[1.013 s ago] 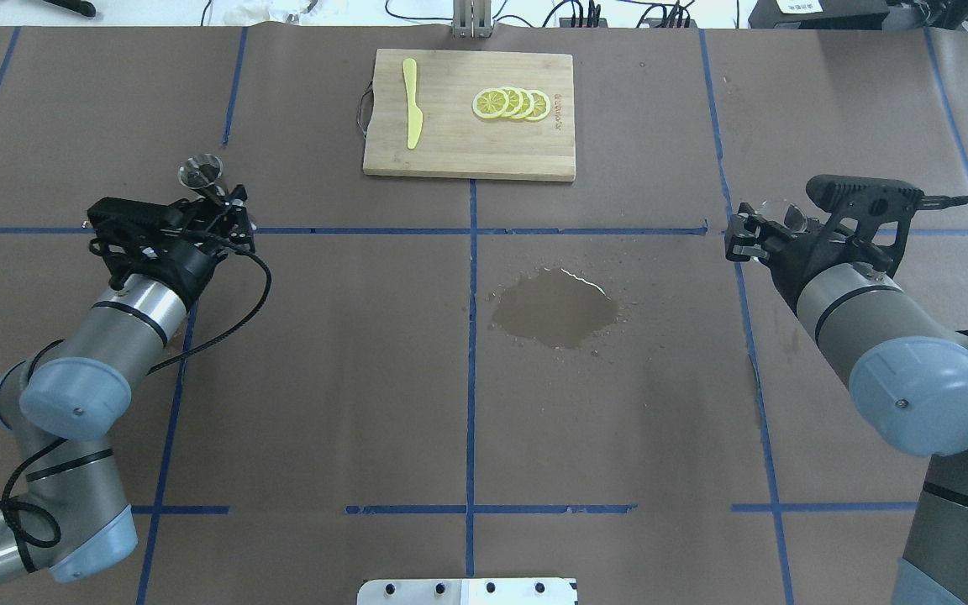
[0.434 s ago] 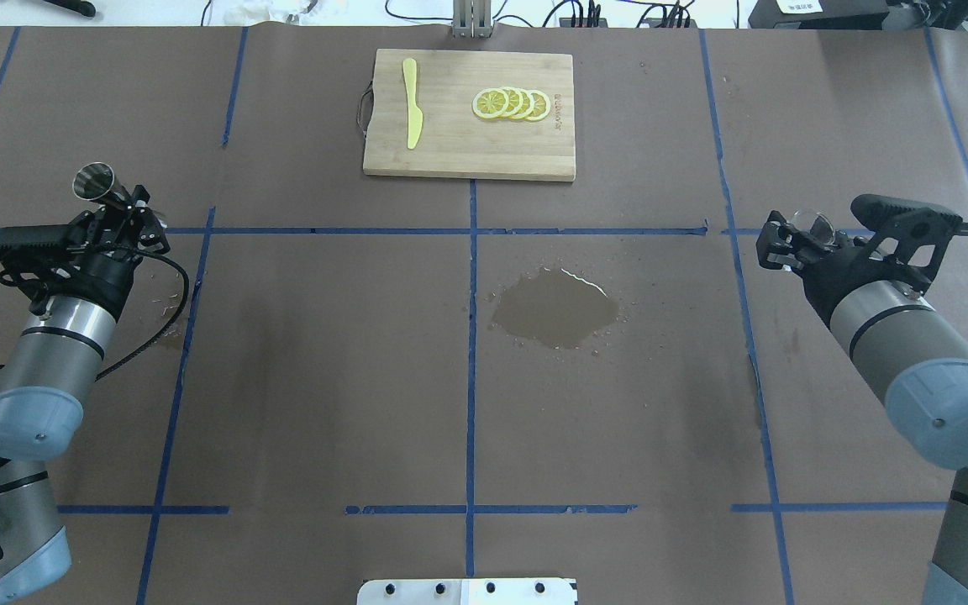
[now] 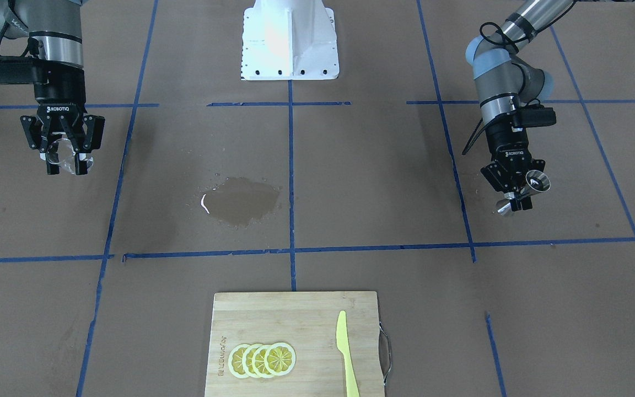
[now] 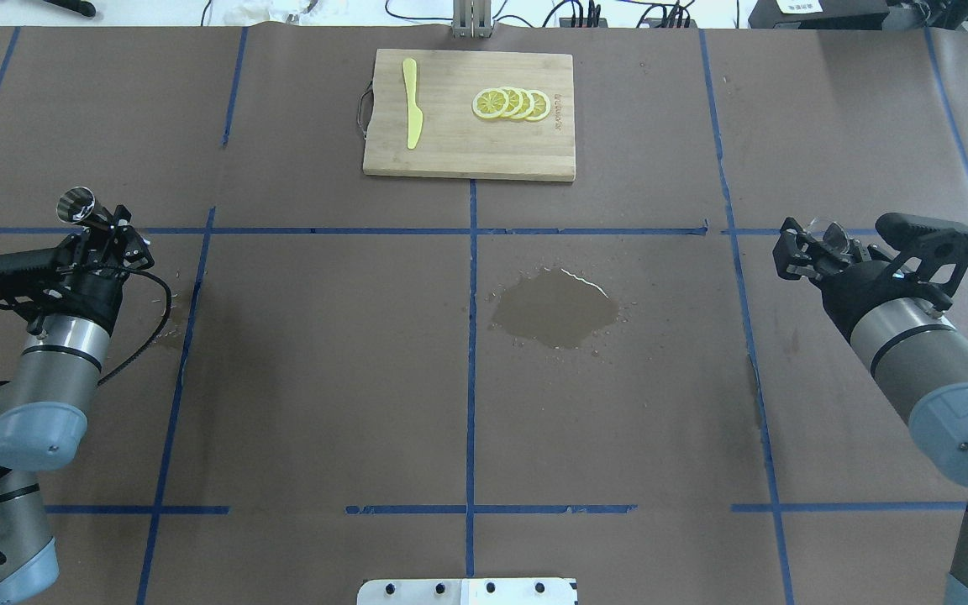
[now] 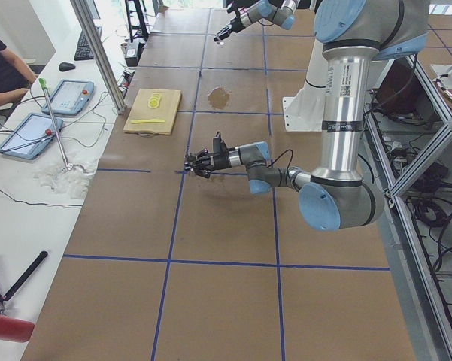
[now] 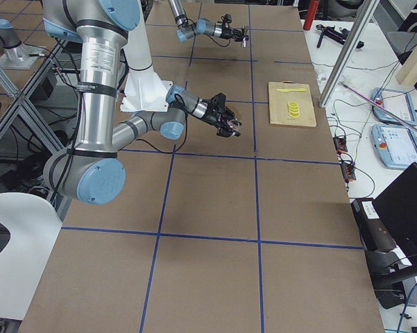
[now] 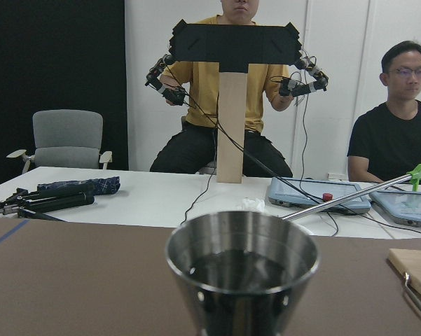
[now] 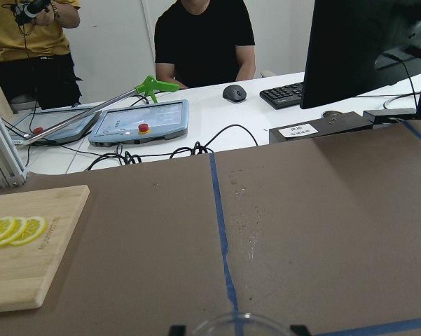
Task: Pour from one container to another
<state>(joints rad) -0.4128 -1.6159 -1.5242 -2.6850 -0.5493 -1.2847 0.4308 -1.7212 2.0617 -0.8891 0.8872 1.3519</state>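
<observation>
Near the counter's left edge, the left gripper (image 4: 110, 223) has its jaws clamped on a steel cup (image 4: 74, 204), held tilted above the surface. A wet puddle (image 4: 555, 307) lies mid-counter, and a cutting board (image 4: 467, 147) sits at the far edge. Near the right edge, the right gripper (image 4: 791, 250) has its jaws clamped on a clear glass (image 4: 825, 229).

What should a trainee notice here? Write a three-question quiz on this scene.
1. True or false: the puddle lies apart from the cutting board.
2. The left gripper holds: A) a steel cup; B) a yellow knife; C) a lemon slice.
3. Fill in: the right gripper holds a clear ____.

Key: 1 true. 2 A. 3 glass.
</observation>
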